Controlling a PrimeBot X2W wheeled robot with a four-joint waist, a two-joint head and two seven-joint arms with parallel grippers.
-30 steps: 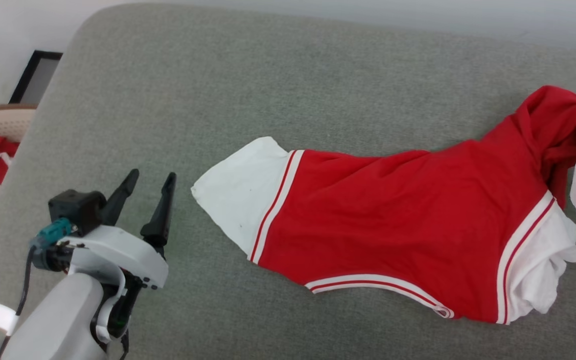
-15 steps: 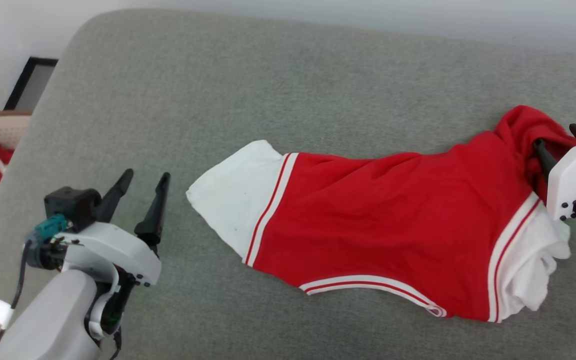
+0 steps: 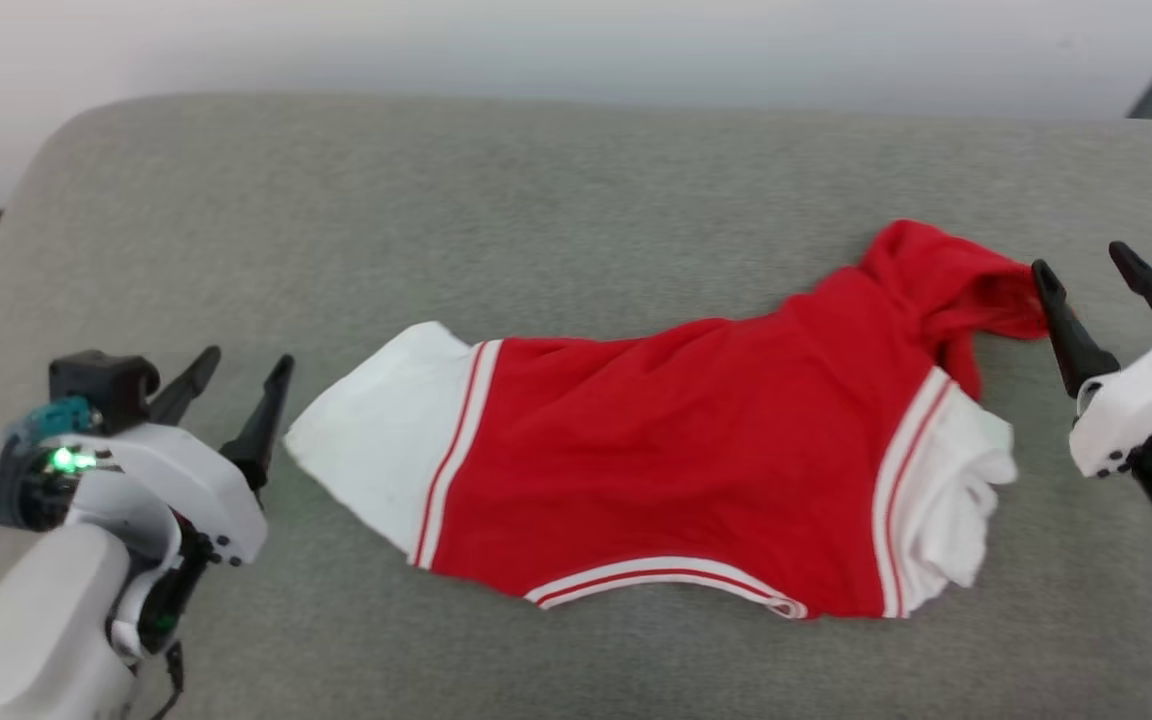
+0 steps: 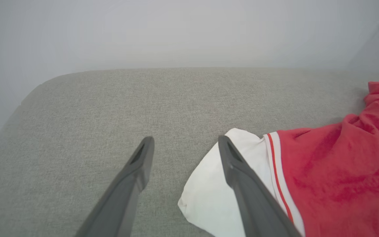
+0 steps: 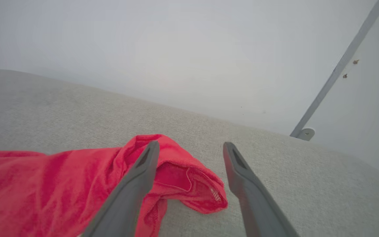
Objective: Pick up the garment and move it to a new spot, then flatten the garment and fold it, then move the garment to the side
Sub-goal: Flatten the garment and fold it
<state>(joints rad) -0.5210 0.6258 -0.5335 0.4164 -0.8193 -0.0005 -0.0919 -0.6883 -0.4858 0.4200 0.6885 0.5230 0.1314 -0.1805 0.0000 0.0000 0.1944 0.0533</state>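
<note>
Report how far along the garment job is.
Done so far, it seems: the garment lies on the grey cushion, held by neither claw. In hand: flattening; the right claw stands open beside the bunched red end, and the left claw is open by the white sleeve. Left: smoothing that bunch, folding, moving it aside.

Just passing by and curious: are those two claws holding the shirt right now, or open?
Left gripper: open, empty, beside the shirt.
Right gripper: open, empty, at the shirt's bunched red end.
</note>
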